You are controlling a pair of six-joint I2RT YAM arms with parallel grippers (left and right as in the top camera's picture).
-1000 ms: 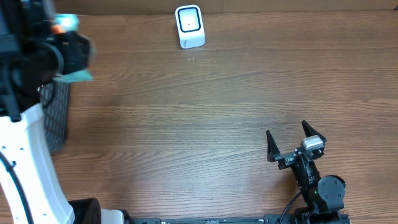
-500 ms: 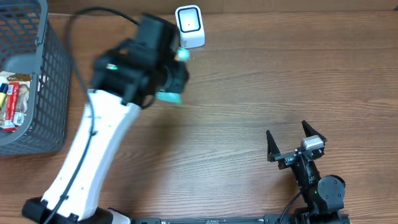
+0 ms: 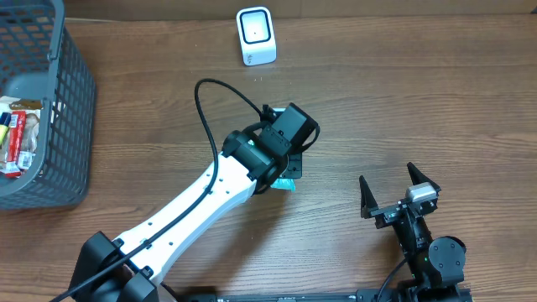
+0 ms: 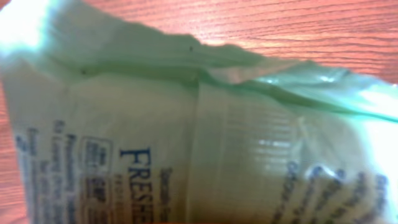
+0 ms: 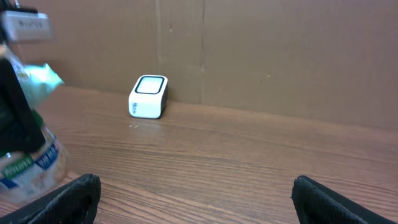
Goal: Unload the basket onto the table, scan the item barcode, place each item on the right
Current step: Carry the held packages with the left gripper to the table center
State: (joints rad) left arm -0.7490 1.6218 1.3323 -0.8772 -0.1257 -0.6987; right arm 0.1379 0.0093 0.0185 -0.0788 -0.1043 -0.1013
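a: overhead panel. what does the left hand [image 3: 289,173] carry?
b: it is closed on a pale green packet [image 3: 286,184]. from above, only a corner of the packet shows under the hand. in the left wrist view the packet fills the frame, with blue print reading "fresh" and wood grain behind it.
a: where is the scanner [image 3: 256,36] relative to that hand?
b: beyond it, toward the far edge of the counter [image 3: 436,92], well apart and slightly to its left. its dark-rimmed face is turned up.
a: and the right hand [image 3: 386,174]?
b: jaws spread wide and empty. it sits to the right of the left hand, nearer the robot's base. in its own view the packet appears at the far left, and the scanner stands ahead near the cardboard wall [image 5: 280,56].
a: other items?
b: a grey basket [image 3: 75,109], far to the left of the left hand, holding packaged goods [image 3: 21,134].
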